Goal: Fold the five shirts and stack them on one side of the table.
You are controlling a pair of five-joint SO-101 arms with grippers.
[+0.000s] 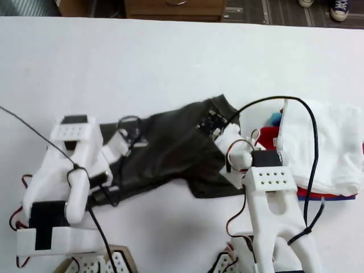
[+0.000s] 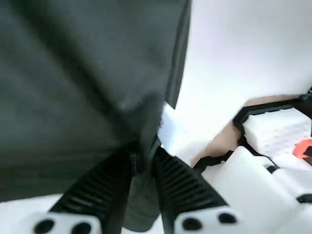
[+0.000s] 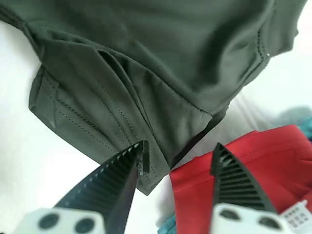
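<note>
Bright even light, faint soft shadows on the table (image 1: 170, 51)

You see: shirt (image 1: 170, 151), matt stitched cloth; right pincer (image 3: 181, 146) fingers (image 3: 117, 183), ribbed black plastic; counter (image 1: 170, 57), smooth matt white.

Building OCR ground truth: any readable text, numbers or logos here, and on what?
Nothing can be read.
White tag beside the red shirt: print too small to read.
Neck patch on the dark shirt: blurred specks, unreadable.
</note>
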